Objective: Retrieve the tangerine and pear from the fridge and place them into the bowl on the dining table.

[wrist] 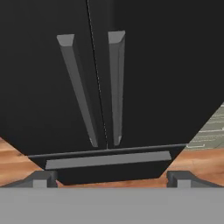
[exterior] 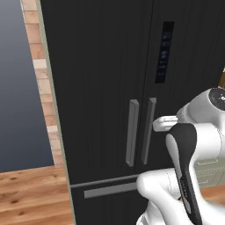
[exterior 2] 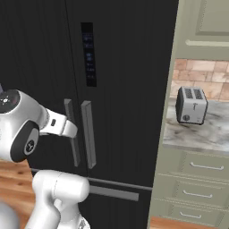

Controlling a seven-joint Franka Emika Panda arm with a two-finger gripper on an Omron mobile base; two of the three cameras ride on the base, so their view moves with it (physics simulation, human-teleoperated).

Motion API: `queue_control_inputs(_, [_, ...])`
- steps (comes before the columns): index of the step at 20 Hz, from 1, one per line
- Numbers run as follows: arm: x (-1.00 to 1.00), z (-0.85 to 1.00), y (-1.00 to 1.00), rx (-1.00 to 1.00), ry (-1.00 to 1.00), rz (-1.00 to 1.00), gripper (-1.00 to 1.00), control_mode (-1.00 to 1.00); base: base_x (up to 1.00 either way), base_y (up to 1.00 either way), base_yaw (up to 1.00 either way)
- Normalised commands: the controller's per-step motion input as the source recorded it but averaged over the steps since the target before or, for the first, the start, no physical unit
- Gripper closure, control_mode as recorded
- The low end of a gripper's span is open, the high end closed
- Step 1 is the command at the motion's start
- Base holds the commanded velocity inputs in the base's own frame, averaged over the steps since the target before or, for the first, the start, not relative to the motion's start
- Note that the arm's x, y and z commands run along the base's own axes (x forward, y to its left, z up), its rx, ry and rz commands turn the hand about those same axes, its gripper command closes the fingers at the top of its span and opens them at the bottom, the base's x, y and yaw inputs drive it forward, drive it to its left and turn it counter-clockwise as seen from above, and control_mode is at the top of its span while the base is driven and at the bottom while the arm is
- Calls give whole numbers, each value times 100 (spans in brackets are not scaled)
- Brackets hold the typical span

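Black fridge [wrist: 52,87] facing gripper [wrist: 111,178]

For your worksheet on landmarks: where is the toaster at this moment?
In the right base view, the toaster stands on the marble counter right of the closed fridge, above the drawers.

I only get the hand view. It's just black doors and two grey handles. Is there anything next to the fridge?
Observer: Yes. In the right base view a silver toaster sits on a marble counter to the right of the fridge.
Operator: What's under that counter?
Observer: Sage green drawers with pale handles.
Operator: Does the fridge have buttons?
Observer: A dark control panel sits high on the right door, above the handles.
Operator: And on the other side?
Observer: A strip of brick wall.
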Motion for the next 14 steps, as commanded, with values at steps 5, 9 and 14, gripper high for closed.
queue_control_inputs(5, [-64,-19,0,0,-4,0,-100,-100,0,0,0])
queue_control_inputs(9, [-17,-20,0,0,-1,0,-100,-100,0,0,0])
queue_control_inputs(14, [10,-16,0,0,-1,0,-100,-100,0,0,0])
